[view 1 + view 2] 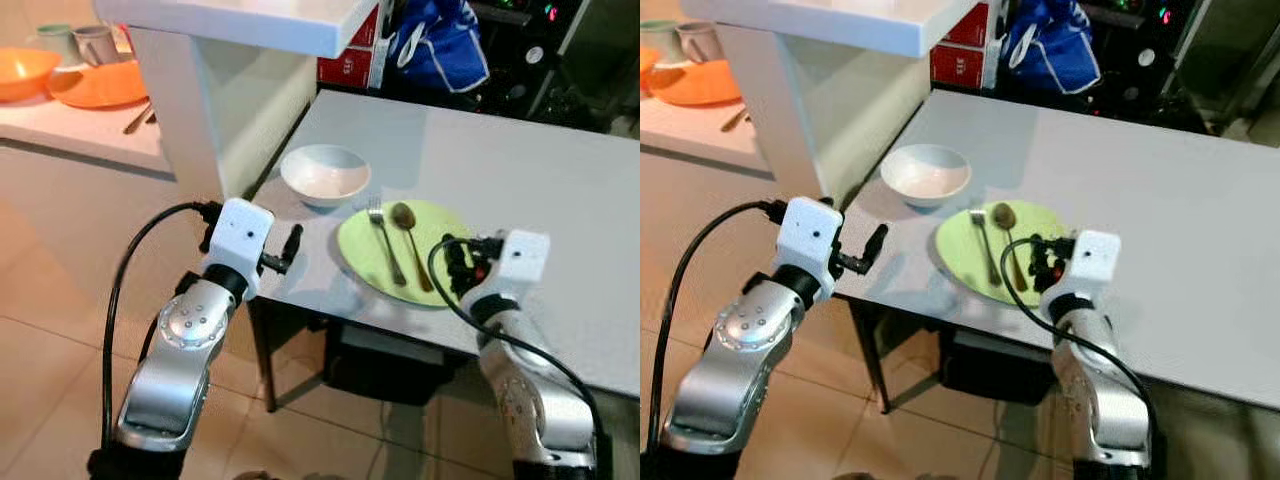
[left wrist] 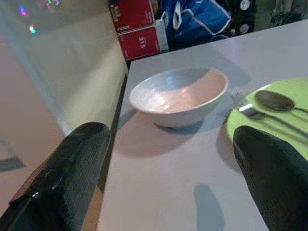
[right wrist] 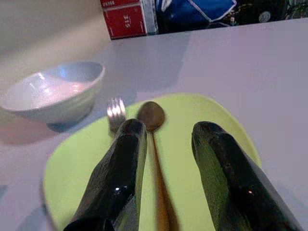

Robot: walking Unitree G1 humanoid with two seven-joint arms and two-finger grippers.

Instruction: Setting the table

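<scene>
Right end effector (image 3: 166, 144) parted over spoon (image 3: 153, 125) on green plate (image 3: 211, 120)

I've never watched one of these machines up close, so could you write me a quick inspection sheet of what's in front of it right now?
Surface: grey table, bare apart from the setting near its front edge.
Job's things: white bowl, empty; green plate beside it, with a fork and spoon lying side by side on it.
Clutter: nothing seen on the table.
Grippers: left gripper open, at the table's corner, facing the bowl; right gripper open, low over the plate, fingers either side of the spoon handle.
Cables: black cable looping off each wrist.
Surroundings: white counter, orange dishes, red box, blue bag, tiled floor.
</scene>
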